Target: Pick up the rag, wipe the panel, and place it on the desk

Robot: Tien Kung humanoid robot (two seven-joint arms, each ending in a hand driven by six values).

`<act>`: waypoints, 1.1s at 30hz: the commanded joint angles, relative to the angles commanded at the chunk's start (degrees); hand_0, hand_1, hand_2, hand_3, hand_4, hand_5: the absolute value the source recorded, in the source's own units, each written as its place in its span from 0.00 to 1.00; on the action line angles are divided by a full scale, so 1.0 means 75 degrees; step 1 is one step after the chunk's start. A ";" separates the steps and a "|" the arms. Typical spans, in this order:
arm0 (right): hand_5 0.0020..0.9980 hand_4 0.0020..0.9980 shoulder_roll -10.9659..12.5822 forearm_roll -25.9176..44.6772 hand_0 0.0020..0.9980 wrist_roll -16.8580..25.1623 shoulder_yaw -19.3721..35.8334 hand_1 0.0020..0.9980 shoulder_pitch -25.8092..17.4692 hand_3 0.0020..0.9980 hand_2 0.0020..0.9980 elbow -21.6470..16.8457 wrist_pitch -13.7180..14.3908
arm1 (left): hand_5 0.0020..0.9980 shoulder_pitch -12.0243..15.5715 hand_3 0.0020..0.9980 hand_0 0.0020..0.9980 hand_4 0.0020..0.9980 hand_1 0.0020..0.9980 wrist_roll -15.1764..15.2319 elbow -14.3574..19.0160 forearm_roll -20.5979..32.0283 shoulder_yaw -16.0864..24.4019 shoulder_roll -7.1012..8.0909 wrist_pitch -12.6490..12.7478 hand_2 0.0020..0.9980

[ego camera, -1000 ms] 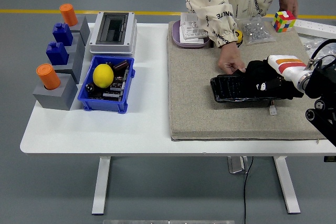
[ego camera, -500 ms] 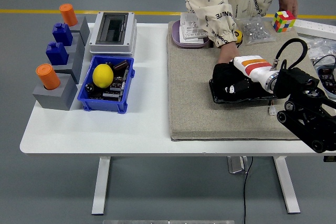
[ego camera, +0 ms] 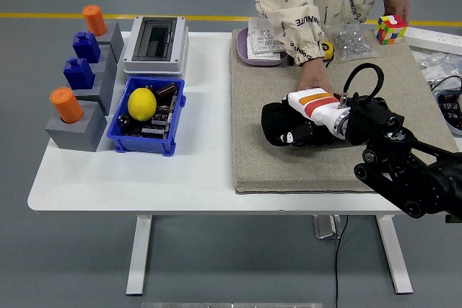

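Right robot hand (ego camera: pixel 292 129) on black cloth rag (ego camera: pixel 273 122), wiping the flat black panel (ego camera: pixel 326 137) on the grey felt mat (ego camera: pixel 253 142).
Fingers close over the rag, directly beneath the hand; panel, mostly hidden, apparently lies long axis left-right, a person's hand (ego camera: pixel 315 77) at its far edge (steadying, seemingly). Blue plastic bin (ego camera: pixel 117 130): yellow lemon (ego camera: pixel 142 104), dark parts. Bare white table (ego camera: pixel 195 171) lies leftward for put-down.
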State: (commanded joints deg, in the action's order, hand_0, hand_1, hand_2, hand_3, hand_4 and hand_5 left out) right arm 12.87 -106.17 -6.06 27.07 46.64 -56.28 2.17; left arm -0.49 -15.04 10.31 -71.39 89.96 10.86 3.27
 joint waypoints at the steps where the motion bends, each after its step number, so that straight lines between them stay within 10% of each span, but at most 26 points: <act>1: 0.25 0.80 0.0005 0.0003 0.30 0.0001 -0.0008 0.45 -0.0004 0.50 0.50 0.0005 0.0001 | 0.48 0.0000 0.57 0.65 0.60 0.70 0.0001 0.0000 0.0003 -0.0004 0.0000 0.0000 0.75; 33: 0.25 0.80 0.1848 -0.0149 0.30 0.0004 0.1498 0.45 -0.0888 0.50 0.50 0.0244 -0.0052 | 0.48 -0.0024 0.57 0.65 0.60 0.70 0.0028 0.0000 0.0034 0.0057 -0.0068 0.0005 0.75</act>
State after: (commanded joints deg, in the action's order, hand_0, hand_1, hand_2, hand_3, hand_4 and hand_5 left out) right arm 26.73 -107.28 -6.03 38.30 39.98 -54.45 1.78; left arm -0.67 -14.83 10.31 -71.14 90.39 10.35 3.31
